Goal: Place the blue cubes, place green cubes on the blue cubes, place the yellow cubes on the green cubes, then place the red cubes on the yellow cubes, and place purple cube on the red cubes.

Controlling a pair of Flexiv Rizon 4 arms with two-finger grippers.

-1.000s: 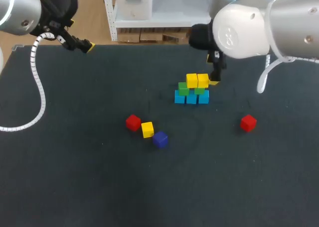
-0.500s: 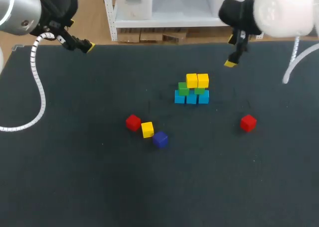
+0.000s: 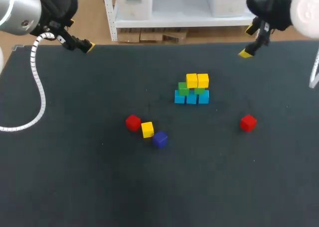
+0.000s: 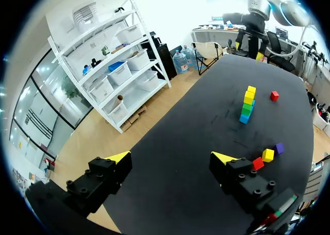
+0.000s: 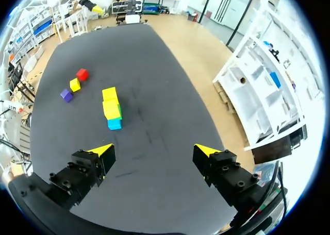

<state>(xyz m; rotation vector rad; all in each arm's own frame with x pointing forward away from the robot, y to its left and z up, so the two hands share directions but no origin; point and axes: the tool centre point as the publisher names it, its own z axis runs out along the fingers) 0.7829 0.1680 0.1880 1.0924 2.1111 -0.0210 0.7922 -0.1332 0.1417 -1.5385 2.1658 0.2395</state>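
Observation:
A small pile stands mid-table: a row of blue cubes (image 3: pixel 191 98), two green cubes (image 3: pixel 184 89) on them and two yellow cubes (image 3: pixel 197 80) on top. From the right wrist view the pile (image 5: pixel 111 109) lies well ahead of my open, empty right gripper (image 5: pixel 153 150), which hangs at the table's back right (image 3: pixel 247 51). Loose on the cloth are a red cube (image 3: pixel 133 122), a yellow cube (image 3: pixel 147 129) and a purple cube (image 3: pixel 160 139) in a cluster, plus a second red cube (image 3: pixel 248 122) at the right. My left gripper (image 3: pixel 86 46) hovers open and empty over the back left edge (image 4: pixel 171 158).
The dark table cloth (image 3: pixel 75 177) is bare in front and at the left. Seen from the left wrist, the pile (image 4: pixel 248 104) and the lone red cube (image 4: pixel 274 95) lie far across the table, the loose cluster (image 4: pixel 267 154) nearer.
My right arm has pulled up and away from the pile toward the back right corner. The pile and the loose cubes stay put. The left arm has not moved.

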